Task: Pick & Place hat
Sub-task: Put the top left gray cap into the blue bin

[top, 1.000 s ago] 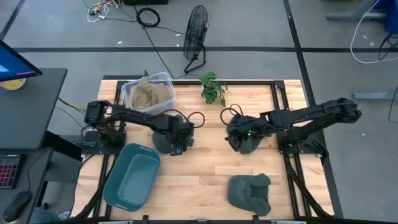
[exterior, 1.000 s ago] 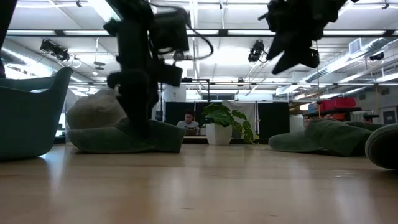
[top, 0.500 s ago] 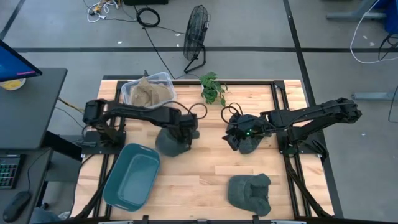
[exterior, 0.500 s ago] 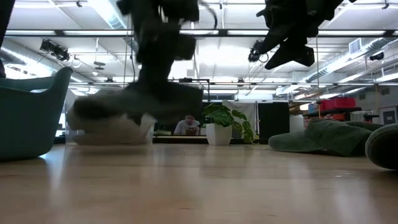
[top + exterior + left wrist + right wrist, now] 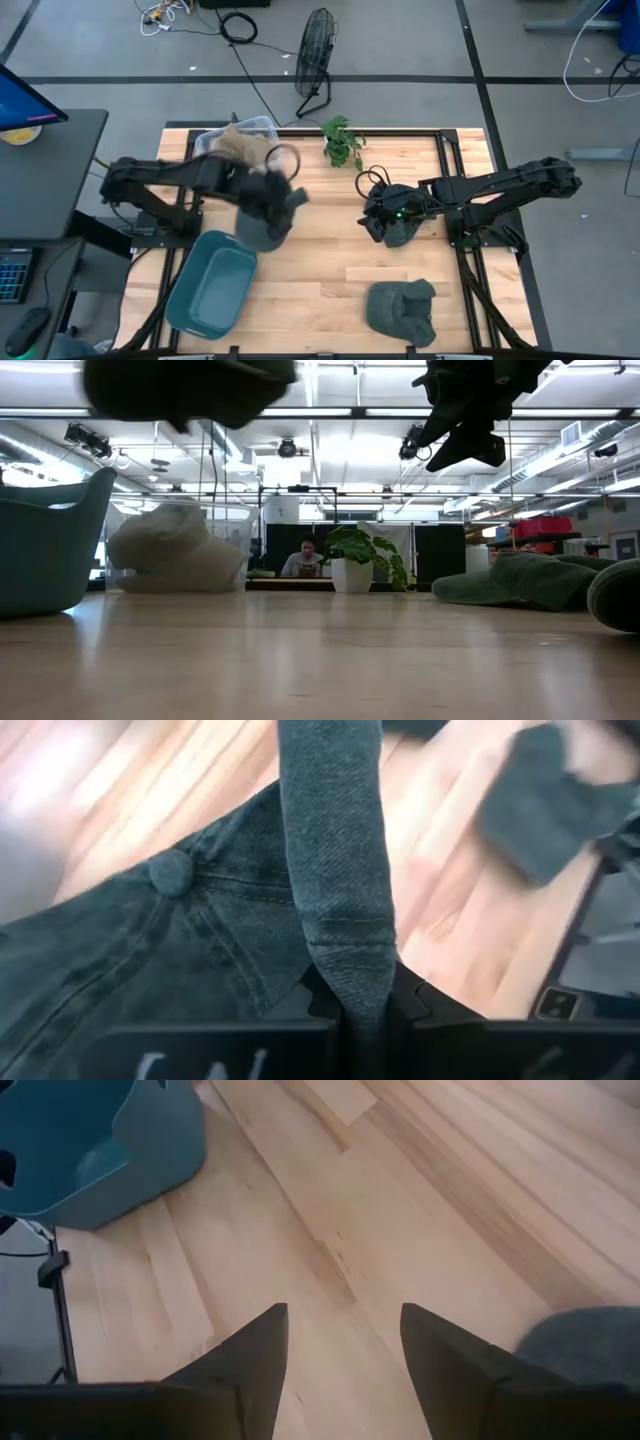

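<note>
Left wrist view: left gripper [image 5: 362,1005] pinches unlabelled hat [image 5: 200,940].

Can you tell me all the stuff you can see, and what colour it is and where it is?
held hat: 1, dark green, lifted off the table, pinched in the left gripper, by the tub's far end
other hats: 2, dark green, one on the table's near right, one under the right arm
tub: 1, teal, near left of table
clear bin: 1, holding tan cloth, far left
plant: 1, green, far middle edge
fan: 1, black, on the floor beyond
table: 1, light wood
person: 1, seated far behind
left gripper: dark, shut on the hat
right gripper: dark, open, above the table
</note>
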{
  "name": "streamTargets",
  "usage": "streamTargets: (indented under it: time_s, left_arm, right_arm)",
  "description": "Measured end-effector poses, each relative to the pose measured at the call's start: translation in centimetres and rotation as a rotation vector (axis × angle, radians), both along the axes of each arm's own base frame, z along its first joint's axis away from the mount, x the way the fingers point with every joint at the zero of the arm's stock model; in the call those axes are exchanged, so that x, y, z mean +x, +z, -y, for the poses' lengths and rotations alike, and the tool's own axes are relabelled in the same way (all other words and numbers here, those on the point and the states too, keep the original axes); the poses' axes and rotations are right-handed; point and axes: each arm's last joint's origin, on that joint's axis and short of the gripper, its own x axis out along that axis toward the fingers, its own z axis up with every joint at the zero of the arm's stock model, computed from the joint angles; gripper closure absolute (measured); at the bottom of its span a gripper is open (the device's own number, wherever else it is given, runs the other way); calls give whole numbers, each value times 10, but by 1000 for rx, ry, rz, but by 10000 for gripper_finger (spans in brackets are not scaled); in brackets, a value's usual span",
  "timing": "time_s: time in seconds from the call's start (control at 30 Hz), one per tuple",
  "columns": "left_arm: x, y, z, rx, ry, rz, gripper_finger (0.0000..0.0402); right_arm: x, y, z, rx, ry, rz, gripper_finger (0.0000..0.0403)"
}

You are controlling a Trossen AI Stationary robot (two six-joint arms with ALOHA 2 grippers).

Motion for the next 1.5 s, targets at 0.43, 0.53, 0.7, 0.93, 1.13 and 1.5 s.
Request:
streamTargets:
  time_s: [0.43, 0.53, 0.7, 0.93, 1.13, 1.5]
  left_arm:
    - [-55, -74, 92, -116, 62, -403, 383]
    - [-59, -94, 110, -131, 65, -351, 383]
    - [-60, -112, 132, -113, 62, -161, 383]
    - [-76, -117, 145, -47, 119, -90, 383]
    - [-89, -116, 162, -88, 78, -67, 383]
    - [-115, -112, 165, 43, 79, -76, 383]
  right_arm:
    - [0, 0, 0, -22, 21, 0, 205]
    - [0, 0, 0, -38, 37, -1, 205]
    - [0, 0, 0, -35, 34, -1, 205]
    - [0, 0, 0, -32, 32, -1, 205]
    - [0, 0, 0, -31, 31, 1, 205]
    - [0, 0, 0, -30, 30, 1, 205]
